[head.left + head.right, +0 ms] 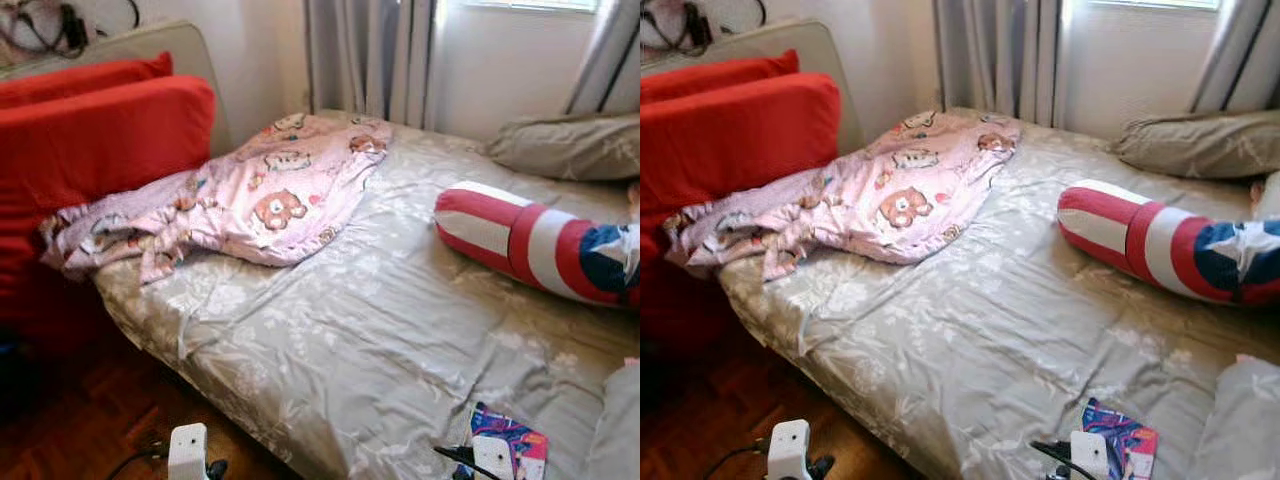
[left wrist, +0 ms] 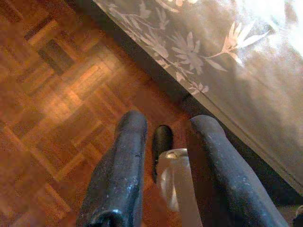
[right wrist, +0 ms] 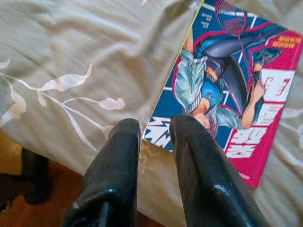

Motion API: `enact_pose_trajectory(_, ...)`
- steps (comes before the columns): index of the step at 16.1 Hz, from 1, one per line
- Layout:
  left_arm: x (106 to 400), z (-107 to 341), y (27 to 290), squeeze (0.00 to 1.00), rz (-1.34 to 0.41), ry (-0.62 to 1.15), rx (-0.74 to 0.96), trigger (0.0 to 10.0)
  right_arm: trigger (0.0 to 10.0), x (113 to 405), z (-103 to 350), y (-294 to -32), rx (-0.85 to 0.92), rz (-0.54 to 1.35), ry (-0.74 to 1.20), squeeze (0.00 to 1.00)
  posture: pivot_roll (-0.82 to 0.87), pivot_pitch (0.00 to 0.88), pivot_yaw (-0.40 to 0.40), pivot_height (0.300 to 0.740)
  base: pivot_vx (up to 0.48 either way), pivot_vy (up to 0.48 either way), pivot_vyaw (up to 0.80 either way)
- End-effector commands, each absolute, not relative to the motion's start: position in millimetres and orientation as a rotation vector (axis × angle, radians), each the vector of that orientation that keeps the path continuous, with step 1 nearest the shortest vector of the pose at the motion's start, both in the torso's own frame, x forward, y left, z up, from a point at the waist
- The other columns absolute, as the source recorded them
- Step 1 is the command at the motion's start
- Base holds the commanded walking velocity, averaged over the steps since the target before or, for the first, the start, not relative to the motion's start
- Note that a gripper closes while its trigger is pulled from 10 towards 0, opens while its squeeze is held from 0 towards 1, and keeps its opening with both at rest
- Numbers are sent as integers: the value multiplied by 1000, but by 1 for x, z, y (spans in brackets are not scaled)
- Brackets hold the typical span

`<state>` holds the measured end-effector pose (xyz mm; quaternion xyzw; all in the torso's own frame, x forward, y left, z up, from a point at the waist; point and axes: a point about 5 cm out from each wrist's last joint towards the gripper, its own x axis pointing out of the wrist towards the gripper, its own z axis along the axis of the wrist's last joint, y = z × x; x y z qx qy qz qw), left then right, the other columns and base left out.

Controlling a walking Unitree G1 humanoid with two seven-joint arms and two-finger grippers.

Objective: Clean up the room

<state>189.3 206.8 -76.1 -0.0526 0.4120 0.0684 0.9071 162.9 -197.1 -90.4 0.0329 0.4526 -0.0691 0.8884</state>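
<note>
As I stood at the bed's near edge, the relation that mattered was plain: the comic book lay on the grey floral sheet just ahead of my right gripper, its near corner almost under my fingertips. Its long axis ran away from me at a slant, toward the far side and somewhat off to one hand, so I judged a grip would have to come at the near short edge rather than along the spine. My right fingers stood only slightly apart, a narrow gap between them, and they had hold of nothing. My left gripper hung over the wooden floor beside the bed's edge, well apart from the book; its fingers were spread wider, with nothing between them. So the right arm was clearly the nearer one for this job.

Counting what lay on the bed: one comic book, one pink bear-print blanket crumpled toward the red sofa, one red-and-white striped bolster with a blue starred end, and one grey pillow under the curtains. A second grey cushion's corner showed at my right, close beside the book.
</note>
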Motion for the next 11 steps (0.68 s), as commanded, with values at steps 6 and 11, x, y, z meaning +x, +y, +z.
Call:
enact_pose_trajectory(6,186,-77,212,0,152,870,-105,10000,10000,165,-91,-190,93,-135,938,0,2,0,-2,740,0,273,0)
enact_pose_trajectory(11,188,-76,212,0,150,864,-104,10000,10000,164,-91,-191,92,-140,938,0,6,0,-2,740,0,307,0)
